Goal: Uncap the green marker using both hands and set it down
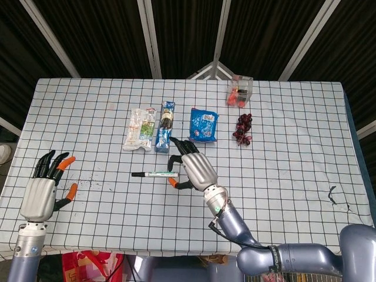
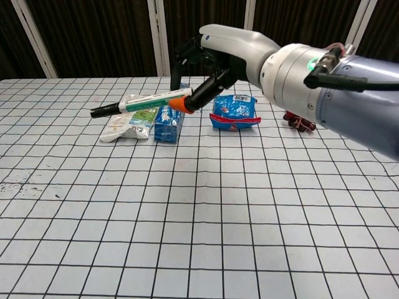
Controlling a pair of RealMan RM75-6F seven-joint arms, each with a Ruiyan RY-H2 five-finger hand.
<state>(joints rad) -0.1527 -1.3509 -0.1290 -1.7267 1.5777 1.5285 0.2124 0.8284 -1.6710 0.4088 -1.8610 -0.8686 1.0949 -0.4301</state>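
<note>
Pinching the green marker (image 2: pixel 146 101) near its barrel end, the right hand (image 1: pixel 194 169) holds it lifted above the table (image 1: pixel 294 147). The left hand (image 1: pixel 46 189) hangs spread and empty, well apart. The dark cap (image 2: pixel 103 111) is still on (uncapping and setting down remain).

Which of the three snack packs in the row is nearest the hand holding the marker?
The tall blue pack in the middle of the row: the right hand, holding the green marker, is just below it. The clear pack and blue pouch flank it.
</note>
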